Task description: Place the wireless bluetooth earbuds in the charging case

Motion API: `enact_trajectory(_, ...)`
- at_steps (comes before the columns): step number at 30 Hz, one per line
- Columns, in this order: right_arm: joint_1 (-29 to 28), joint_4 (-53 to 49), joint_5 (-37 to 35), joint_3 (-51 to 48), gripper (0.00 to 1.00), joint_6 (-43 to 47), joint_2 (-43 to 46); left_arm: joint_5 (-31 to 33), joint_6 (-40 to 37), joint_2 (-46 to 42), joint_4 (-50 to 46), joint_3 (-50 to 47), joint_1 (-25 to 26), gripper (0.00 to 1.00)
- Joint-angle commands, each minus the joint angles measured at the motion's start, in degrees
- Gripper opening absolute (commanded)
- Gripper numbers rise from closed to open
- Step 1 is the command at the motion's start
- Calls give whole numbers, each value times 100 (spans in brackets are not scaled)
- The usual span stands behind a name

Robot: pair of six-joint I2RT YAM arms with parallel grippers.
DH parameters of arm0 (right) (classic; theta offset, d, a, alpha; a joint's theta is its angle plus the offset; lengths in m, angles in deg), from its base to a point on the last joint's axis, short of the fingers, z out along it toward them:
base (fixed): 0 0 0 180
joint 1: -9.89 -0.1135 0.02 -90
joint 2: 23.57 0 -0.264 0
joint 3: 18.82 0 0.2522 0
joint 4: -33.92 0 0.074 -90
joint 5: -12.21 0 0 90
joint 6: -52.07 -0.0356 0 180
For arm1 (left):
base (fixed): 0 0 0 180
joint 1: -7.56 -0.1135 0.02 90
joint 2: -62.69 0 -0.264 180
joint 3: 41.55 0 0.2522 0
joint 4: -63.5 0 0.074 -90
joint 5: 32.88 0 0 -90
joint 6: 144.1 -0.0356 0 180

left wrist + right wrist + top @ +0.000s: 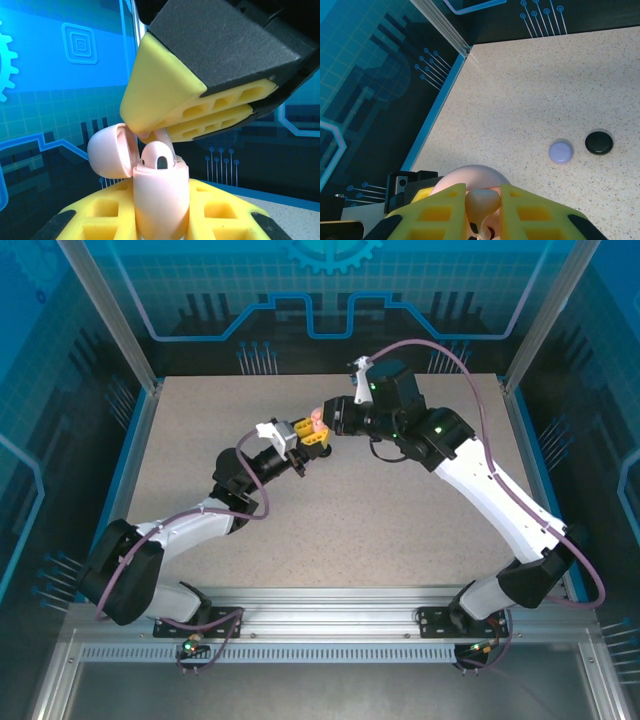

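**Two grippers meet over one open pink case, mid-table**

On the left, the left gripper (pixel 312 433) is raised over the table (pixel 380 530), about midway between its side edges and nearer its far edge than its near one. Its two yellow fingers (pixel 105 212) are clamped on either side of one pale pink charging case (pixel 161 200), holding it upright and off the surface. The case's lid (pixel 111 150) is swung open to the left in the left wrist view.

At the mouth of that case sits a rounded pale bud head with a dark slot. Just behind it, a pale stem runs up into the tips of the other gripper. I cannot tell whether that is one bud or two.

Coming in from the right and above, the right gripper (pixel 328 426) has its two yellow fingers (pixel 165 85) drawn close together. They pinch one pale pinkish earbud (pixel 482 200) directly over the open case, with their tips right at its mouth.

Farther right, the right wrist view shows two more round cases lying flat and closed on the table, well in from its blue-rimmed edge. One is a lavender case (pixel 561 152) and one is a black case (pixel 599 142). They lie side by side, near each other but not touching.

That makes three cases in all: one pink, one lavender and one black
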Motion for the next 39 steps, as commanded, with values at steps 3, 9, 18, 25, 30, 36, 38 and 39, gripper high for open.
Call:
enact_trajectory(3, -163, 219, -119, -322, 19, 156, -21, -136, 48, -3, 351, 176, 38, 0)
enact_trajectory(9, -192, 233, -361, -528, 18, 339, 59, -120, 35, -29, 347, 172, 37, 0)
enact_trajectory(18, -234, 162, -368, -674, 25, 324, 176, -128, 47, -3, 351, 216, 33, 0)
enact_trajectory(25, -2, 193, -253, -380, 51, 219, 311, -136, 84, 6, 352, 167, 35, 0)
enact_trajectory(30, 179, 177, -105, -118, 58, 253, 472, -119, 64, 19, 355, 83, 35, 0)
enact_trajectory(36, 472, -180, 261, 477, 59, 384, 183, -166, 78, 12, 346, -17, 35, 0)
enact_trajectory(38, 553, -389, 364, 802, 59, 453, -36, -239, 79, 15, 289, -15, 37, 0)
enact_trajectory(39, 579, -484, 406, 949, 59, 491, -142, -278, 71, 14, 261, -10, 35, 0)
